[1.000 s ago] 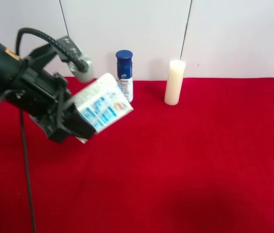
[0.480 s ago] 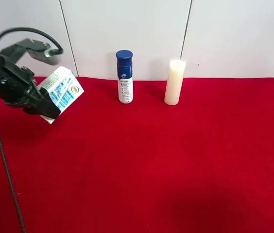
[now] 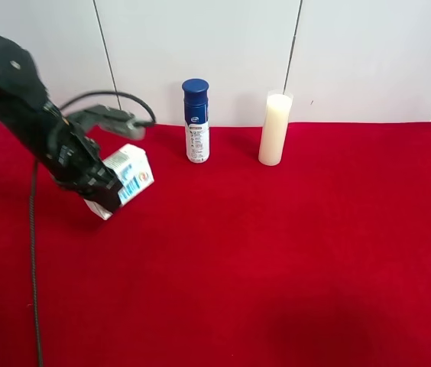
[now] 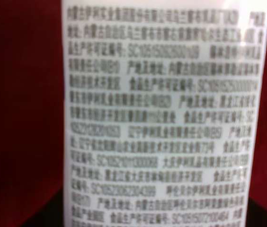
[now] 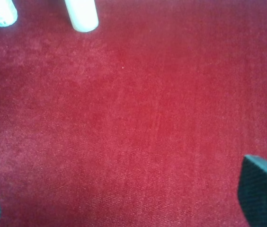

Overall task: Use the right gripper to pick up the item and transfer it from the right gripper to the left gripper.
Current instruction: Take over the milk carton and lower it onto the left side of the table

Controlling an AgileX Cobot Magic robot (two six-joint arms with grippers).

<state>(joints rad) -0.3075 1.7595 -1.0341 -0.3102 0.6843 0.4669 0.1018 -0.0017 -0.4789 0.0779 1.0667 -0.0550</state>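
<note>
The item, a small white carton with light-blue print (image 3: 129,177), is tilted and held low over the red cloth at the left of the exterior high view. The left gripper (image 3: 102,193) is shut on it, on a black arm with a trailing cable. In the left wrist view the carton's printed white side (image 4: 162,113) fills the middle of the frame, with red cloth at both sides. Whether the carton touches the cloth I cannot tell. The right gripper (image 5: 126,198) is open and empty over bare red cloth; only its two fingertips (image 5: 263,189) show. The right arm is out of the exterior high view.
A blue-capped white spray bottle (image 3: 196,121) and a tall cream-white cylinder (image 3: 275,128) stand at the back of the red table (image 3: 315,252) by the white wall. Their bases also show in the right wrist view, the bottle (image 5: 0,12) and the cylinder (image 5: 81,14).
The arm holding the carton swung far to the view's left, then came back right and down. The carton is now lower, close to the cloth, and looks smaller.
</note>
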